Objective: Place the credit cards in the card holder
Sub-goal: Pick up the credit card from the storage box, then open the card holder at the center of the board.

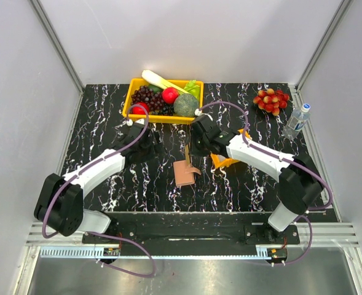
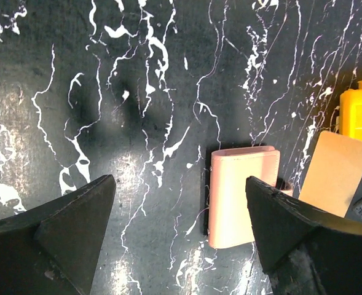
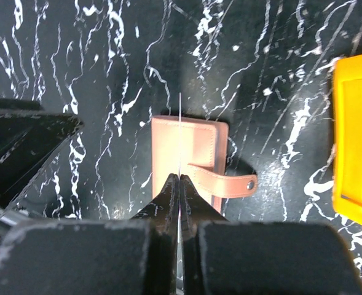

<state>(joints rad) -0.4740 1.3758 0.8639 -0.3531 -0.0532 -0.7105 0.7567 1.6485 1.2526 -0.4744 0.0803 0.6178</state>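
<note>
Your right gripper (image 3: 179, 179) is clamped shut on one beige card (image 2: 337, 175), pinching it across its flat faces near the top; the card hangs on edge over the card holder (image 3: 199, 144), lower edge pointing down at it, though you cannot tell whether it touches. Treat the card as light, thin, stiff, slick plastic; it will likely twist or slide between the pads if its edge snags. The card holder lies flat near the middle of the worktop (image 1: 94, 132), a little toward the near edge; its long sides run from near edge to far edge, in line with the card's plane; its tab (image 3: 220, 182) sticks out toward the right edge. It looks soft and light, so it will probably shift under a push; pin it by a flat outer panel. Your left gripper (image 2: 181, 236) stands wide open with nothing in it, just left of the holder.
</note>
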